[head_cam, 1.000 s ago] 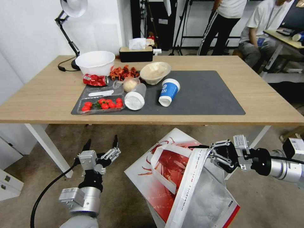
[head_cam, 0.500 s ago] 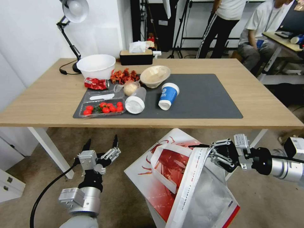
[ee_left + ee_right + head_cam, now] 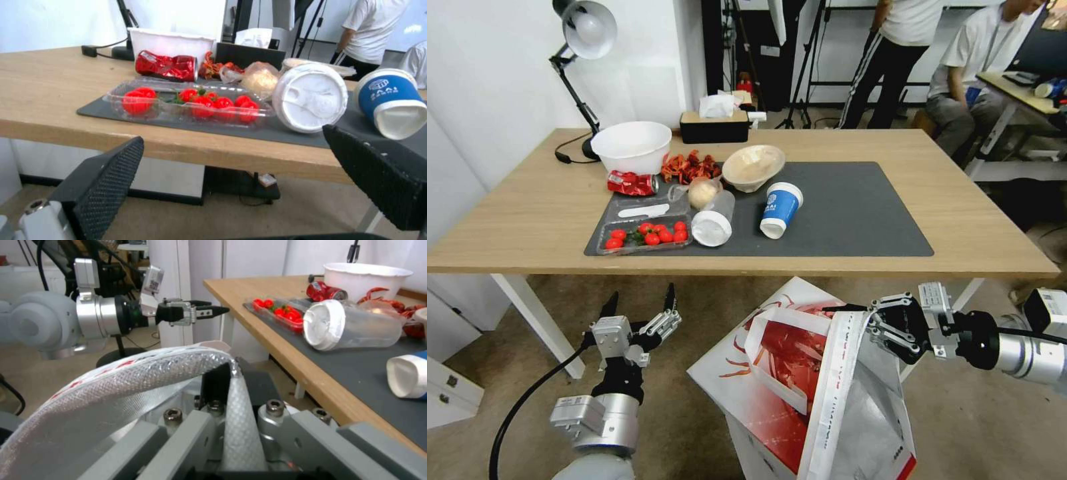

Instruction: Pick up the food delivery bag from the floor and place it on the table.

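Note:
The food delivery bag, white with red swirls and silver foil lining, hangs tilted in front of the table's near edge, above the floor. My right gripper is shut on the bag's top rim. In the right wrist view the foil rim is pinched between the fingers of the right gripper. My left gripper stands open and holds nothing, left of the bag and below the tabletop. The left wrist view shows the left gripper facing the table.
On the dark mat's left half and middle lie a tomato tray, a lidded clear cup, a blue cup, a crushed red can and a beige bowl, with a white bowl behind the mat. A lamp stands at the back left. A white table leg stands near my left arm.
The whole head view has shifted, so the table sits lower in the picture. My right gripper keeps its hold, and the bag's lower end has swung slightly left. The left gripper is unchanged.

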`<state>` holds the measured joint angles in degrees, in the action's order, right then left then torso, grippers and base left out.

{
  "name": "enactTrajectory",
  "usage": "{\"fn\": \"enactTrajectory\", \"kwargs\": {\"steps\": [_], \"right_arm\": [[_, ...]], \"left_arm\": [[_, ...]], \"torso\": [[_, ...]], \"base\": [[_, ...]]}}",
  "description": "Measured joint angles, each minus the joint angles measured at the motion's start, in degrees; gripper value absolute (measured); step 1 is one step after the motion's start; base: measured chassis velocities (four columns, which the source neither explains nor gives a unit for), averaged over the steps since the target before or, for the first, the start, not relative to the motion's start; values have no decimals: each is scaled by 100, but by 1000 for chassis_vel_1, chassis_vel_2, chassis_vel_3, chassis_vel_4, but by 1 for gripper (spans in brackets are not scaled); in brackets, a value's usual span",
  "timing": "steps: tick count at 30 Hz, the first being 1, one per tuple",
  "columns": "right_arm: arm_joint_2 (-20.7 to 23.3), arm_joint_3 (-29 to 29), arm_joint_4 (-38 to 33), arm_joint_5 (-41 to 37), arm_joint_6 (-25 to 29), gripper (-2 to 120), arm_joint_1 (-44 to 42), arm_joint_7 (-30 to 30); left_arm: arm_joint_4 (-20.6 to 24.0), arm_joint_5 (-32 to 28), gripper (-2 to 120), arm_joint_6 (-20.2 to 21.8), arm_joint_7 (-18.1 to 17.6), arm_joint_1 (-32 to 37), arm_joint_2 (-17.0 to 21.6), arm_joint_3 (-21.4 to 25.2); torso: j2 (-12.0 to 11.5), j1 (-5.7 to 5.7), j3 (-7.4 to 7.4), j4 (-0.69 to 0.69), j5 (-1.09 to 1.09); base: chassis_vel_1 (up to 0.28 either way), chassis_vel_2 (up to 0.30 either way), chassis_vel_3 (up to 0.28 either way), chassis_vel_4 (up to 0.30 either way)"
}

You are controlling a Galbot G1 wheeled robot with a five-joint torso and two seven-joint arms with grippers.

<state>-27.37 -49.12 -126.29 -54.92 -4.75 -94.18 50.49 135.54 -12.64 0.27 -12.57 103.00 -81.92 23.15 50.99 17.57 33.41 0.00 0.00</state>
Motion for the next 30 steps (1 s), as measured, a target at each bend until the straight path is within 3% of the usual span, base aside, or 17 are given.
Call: {"fn": "enactTrajectory", "kwargs": {"steps": [18, 30], "right_arm": [[-16, 55, 3, 20, 5, 0, 23, -42], [-15, 75, 48, 20, 21, 0, 58, -47]], "left_arm": [[-20, -26, 100, -96, -38, 2, 29, 9], [-23, -70, 100, -130, -47, 3, 29, 9]], "torso": [[513, 222, 291, 0, 0], [599, 258, 343, 0, -1]], "base": [[0, 0, 0, 0], [0, 0, 0, 0]]}}
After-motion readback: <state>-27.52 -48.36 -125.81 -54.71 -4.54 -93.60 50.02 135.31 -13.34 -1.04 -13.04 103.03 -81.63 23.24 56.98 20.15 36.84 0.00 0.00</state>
